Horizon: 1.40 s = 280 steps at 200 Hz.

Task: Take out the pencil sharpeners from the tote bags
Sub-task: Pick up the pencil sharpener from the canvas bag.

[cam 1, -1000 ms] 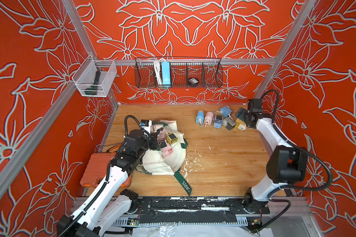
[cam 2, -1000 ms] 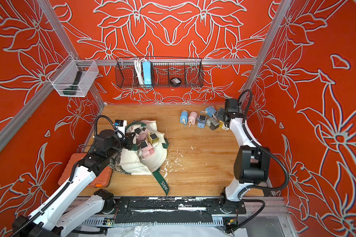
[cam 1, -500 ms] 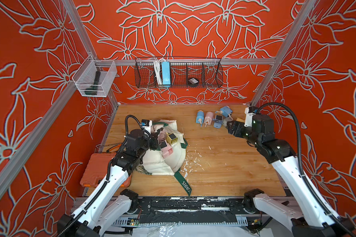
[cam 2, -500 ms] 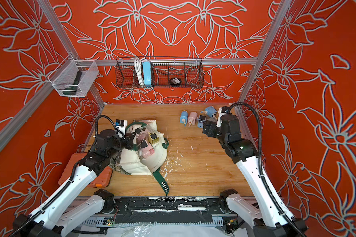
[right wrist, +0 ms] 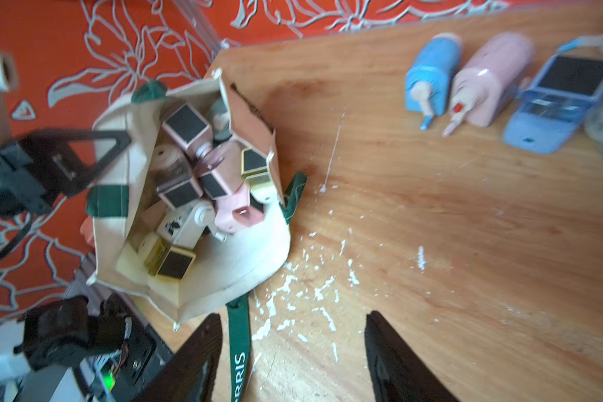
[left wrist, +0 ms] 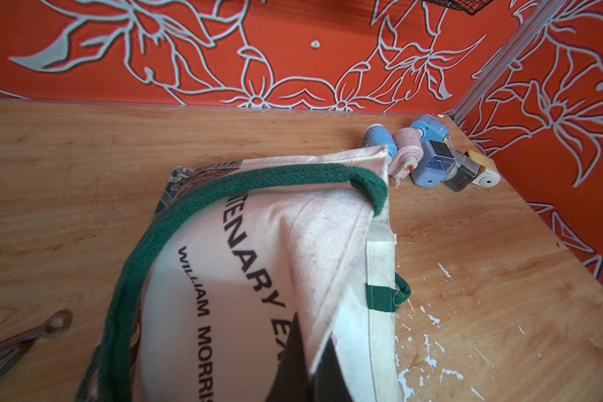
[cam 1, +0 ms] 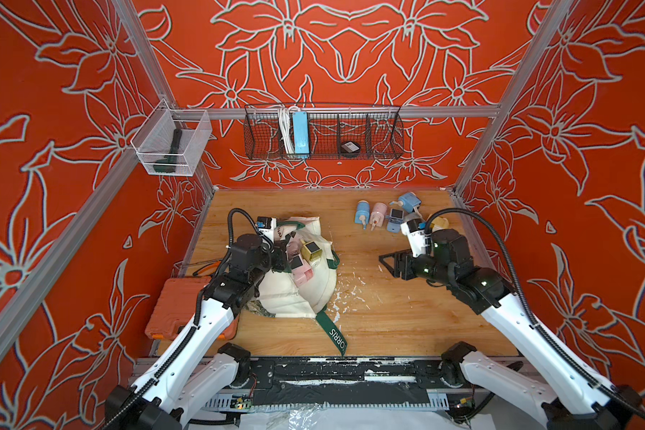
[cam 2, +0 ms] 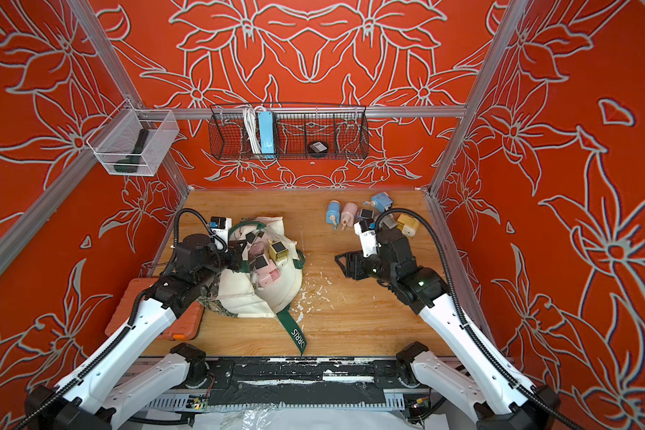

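The left jaws are pressed together on the rim of the tote (cam 1: 287,298), with its heaped sharpeners (cam 1: 309,252) just beside them, while the right jaws stand spread and empty over the tabletop (cam 1: 388,324), apart from the tote, with other sharpeners (cam 1: 378,212) grouped near them.

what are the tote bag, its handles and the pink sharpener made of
The tote bag looks like cream woven canvas, matte, weave visible. Its handles look like ribbed green cotton webbing. The pink sharpener is likely moulded plastic: smooth, with glossy highlights.
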Each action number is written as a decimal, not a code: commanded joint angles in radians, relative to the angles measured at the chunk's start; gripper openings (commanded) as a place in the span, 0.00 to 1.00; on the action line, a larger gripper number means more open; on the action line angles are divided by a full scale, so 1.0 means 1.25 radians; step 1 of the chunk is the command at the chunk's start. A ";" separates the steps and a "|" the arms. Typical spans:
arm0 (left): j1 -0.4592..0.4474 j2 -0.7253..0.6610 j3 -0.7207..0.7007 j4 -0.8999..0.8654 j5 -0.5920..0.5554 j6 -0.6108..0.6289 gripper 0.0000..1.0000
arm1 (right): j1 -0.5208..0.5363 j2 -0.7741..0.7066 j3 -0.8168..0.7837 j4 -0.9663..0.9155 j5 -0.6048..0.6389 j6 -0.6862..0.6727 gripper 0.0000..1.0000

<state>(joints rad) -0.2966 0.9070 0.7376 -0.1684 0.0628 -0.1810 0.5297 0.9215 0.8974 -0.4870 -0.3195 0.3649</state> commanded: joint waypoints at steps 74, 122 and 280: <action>-0.013 0.036 -0.005 -0.081 -0.041 -0.014 0.00 | 0.203 0.309 -0.001 0.327 -0.020 -0.004 0.81; -0.013 0.048 -0.022 -0.053 -0.053 0.009 0.00 | 0.227 0.515 0.097 0.397 0.024 -0.008 0.85; -0.013 -0.011 -0.030 -0.066 -0.047 -0.001 0.00 | 0.219 0.856 0.362 0.414 0.280 -0.044 0.95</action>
<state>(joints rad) -0.3088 0.9058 0.7197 -0.1795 0.0048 -0.1761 0.8223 1.9450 1.3174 -0.0128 -0.0086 0.3180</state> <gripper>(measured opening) 0.047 0.941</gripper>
